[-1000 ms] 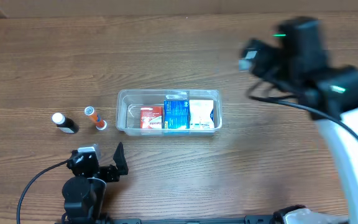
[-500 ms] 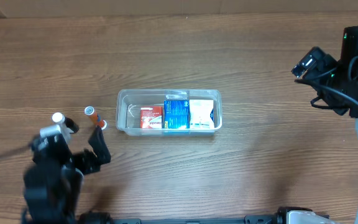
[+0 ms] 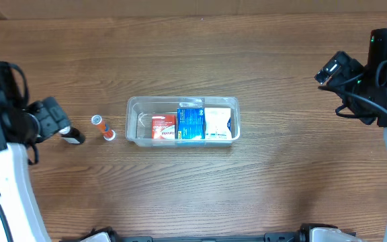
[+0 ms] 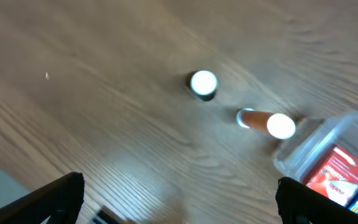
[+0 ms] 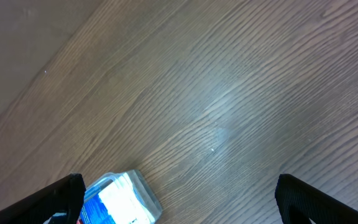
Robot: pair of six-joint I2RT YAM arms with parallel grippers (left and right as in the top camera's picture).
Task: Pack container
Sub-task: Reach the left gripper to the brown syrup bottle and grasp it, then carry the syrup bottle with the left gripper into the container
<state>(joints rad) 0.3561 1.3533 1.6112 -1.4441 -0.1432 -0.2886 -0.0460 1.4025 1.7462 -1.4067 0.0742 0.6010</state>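
Centrally — container [image 3: 134, 125], three boxes [image 3: 191, 124] inside

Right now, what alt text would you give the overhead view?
A clear container mid-table holds a red box, a blue box and a white box side by side. To its left: an orange tube and a dark bottle, the left arm by the bottle.

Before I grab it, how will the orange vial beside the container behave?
The orange vial looks cylindrical and standing upright, so a nudge would probably tip it over. It is tiny against the container, so likely light and easily knocked away.
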